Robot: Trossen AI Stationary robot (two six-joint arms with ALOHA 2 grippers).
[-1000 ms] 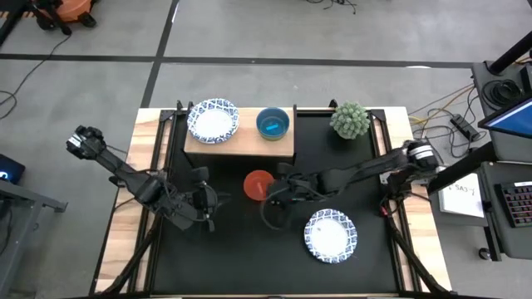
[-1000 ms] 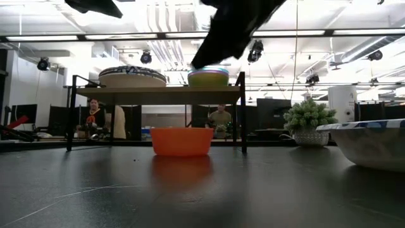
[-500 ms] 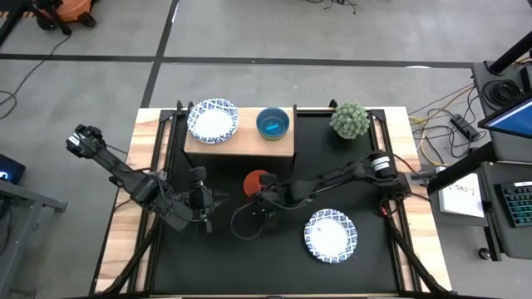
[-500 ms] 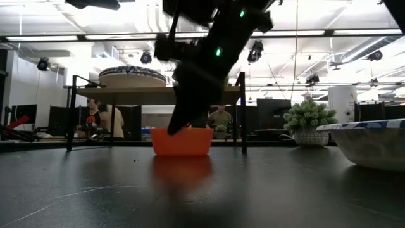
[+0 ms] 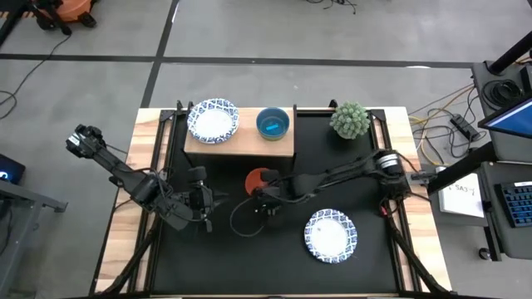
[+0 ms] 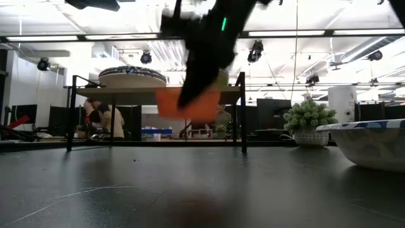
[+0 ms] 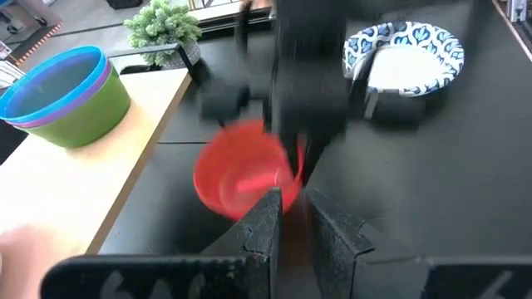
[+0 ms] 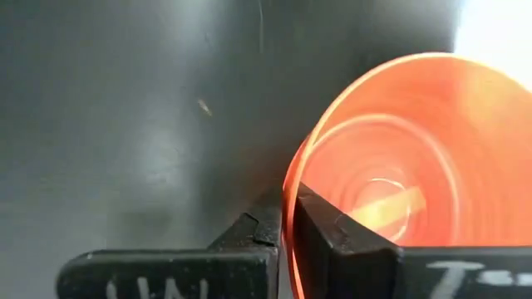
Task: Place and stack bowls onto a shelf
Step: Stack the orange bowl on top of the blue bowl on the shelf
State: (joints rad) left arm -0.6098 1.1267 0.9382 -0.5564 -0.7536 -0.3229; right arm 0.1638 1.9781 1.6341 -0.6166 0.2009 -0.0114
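Observation:
The red bowl (image 6: pixel 188 103) hangs in the air in front of the shelf (image 6: pixel 158 93), held by my right gripper (image 8: pixel 287 228), which is shut on it. In the high view the red bowl (image 5: pixel 259 179) is just near of the shelf (image 5: pixel 241 143). On the shelf stand a stack of wide blue-rimmed bowls (image 5: pixel 214 120) and a teal-topped stack of small bowls (image 5: pixel 273 124). Another wide bowl (image 5: pixel 329 233) rests on the table. My left gripper (image 5: pixel 204 202) waits shut over the table, left of the red bowl. My right gripper pinches the red bowl's rim on its near side (image 8: pixel 288 195), one finger inside the bowl and one outside. The fingers come from above, pointing down. The bowl is lifted clear of the table and hangs below the fingers (image 6: pixel 201 60).
A green spiky plant (image 5: pixel 350 120) stands at the table's far right, beside the shelf. The wide bowl (image 6: pixel 373 143) sits near and right of the red bowl. People show in the room behind the table. The shelf board has a little bare room between the two stacks.
My right gripper has moved left and down to the red bowl, taken hold of its rim and gone up. The bowl, which stood on the table, is now lifted clear to about the height of the shelf board.

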